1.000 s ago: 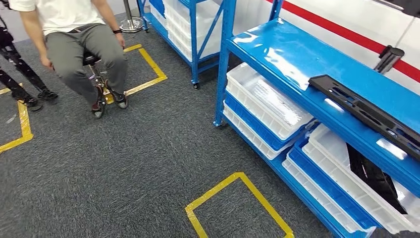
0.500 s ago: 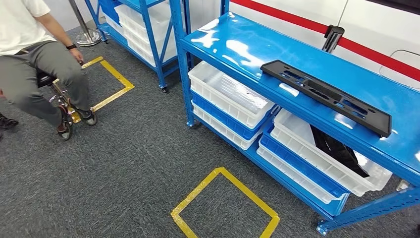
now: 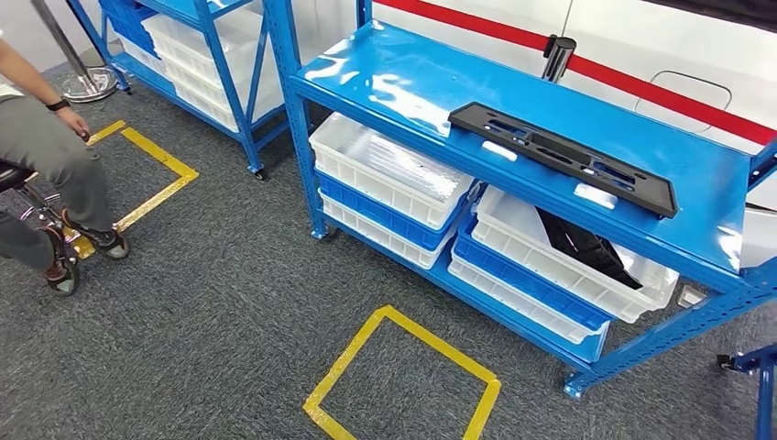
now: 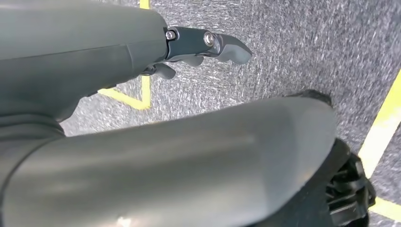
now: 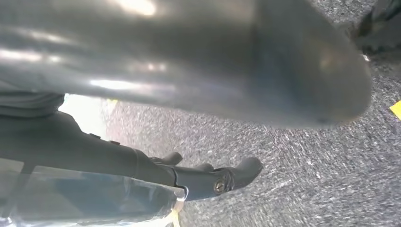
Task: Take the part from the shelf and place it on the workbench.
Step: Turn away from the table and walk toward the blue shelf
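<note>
the part [image 3: 561, 156] is a long, flat black plastic panel with slotted cut-outs along its length. it lies on the top deck of the blue shelf [image 3: 385, 64], running diagonally from the centre toward the right end, with its right tip near the deck's near-right corner. nothing rests on it and nothing touches it.

handling estimate: the panel appears rigid but thin, so it probably weighs little and may flex or swing if lifted by one end. the glossy deck under it looks slick; the panel may slide when pushed sideways. recommended hold: grip across the narrow width near mid-length, or take both ends, one per hand, to keep it level.

below the deck, white bins [image 3: 389, 170] sit in blue trays; the right bin [image 3: 559, 243] holds another dark object. a yellow tape square [image 3: 403, 380] marks the carpet in front of the shelf. a seated person [image 3: 46, 156] is at the far left.

the left hand [image 4: 203, 45] hangs over the carpet, fingers loosely extended and holding nothing. the right hand [image 5: 208, 177] also hangs over the carpet, fingers apart and holding nothing.
</note>
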